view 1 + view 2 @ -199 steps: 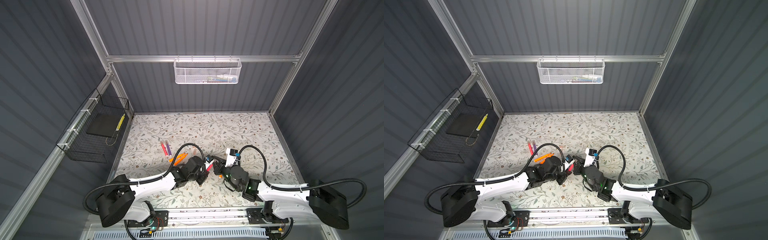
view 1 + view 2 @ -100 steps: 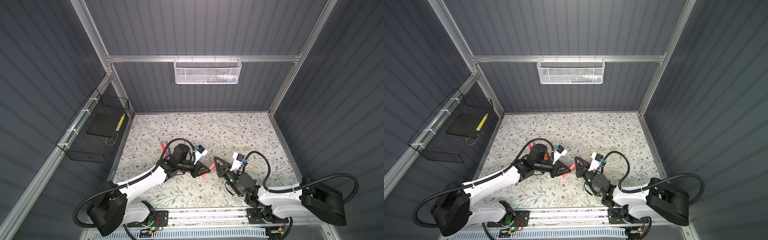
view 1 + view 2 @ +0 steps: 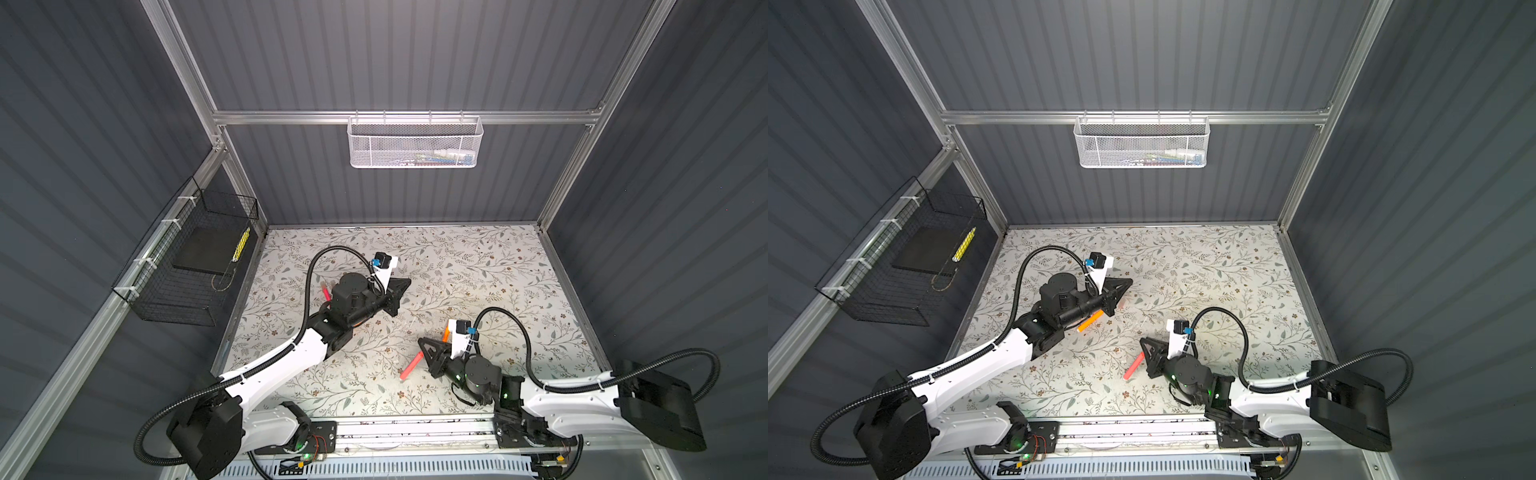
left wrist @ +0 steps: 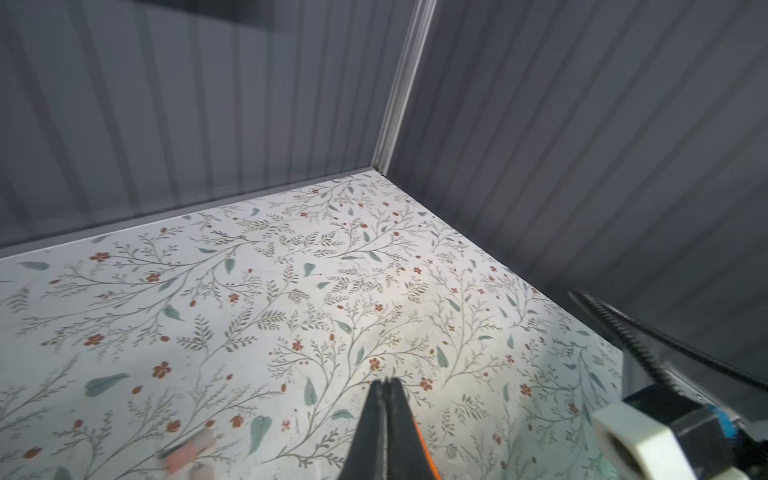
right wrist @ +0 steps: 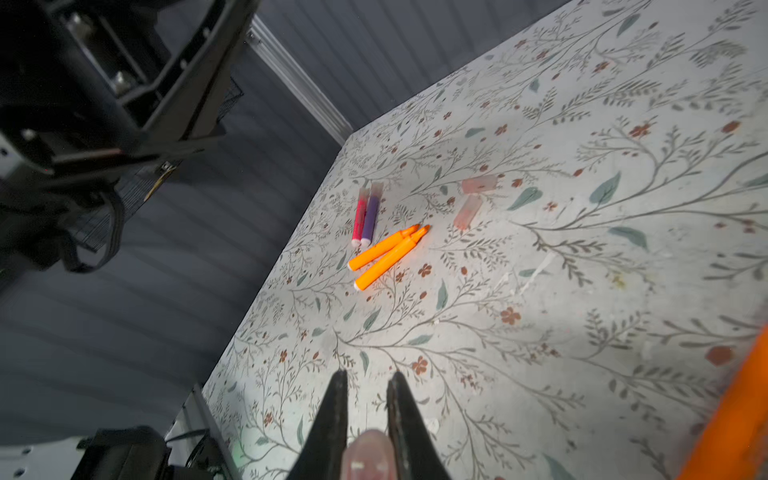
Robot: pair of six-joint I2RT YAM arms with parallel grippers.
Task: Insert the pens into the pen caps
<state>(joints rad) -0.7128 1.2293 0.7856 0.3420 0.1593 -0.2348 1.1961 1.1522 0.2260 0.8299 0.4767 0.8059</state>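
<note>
Pink pen [image 3: 410, 369] grasped by right hand [image 5: 368, 378]; left hand [image 4: 385, 382] clenched empty; orange pens [image 5: 392, 257] lie under its arm.

No lettering to read here: the pens [image 5: 384, 247] show plain barrels, and what lies in the white mesh basket [image 3: 395, 145] is too small to tell.

A blurred orange pen [image 5: 733, 415] is cut off by the view's edge.
</note>
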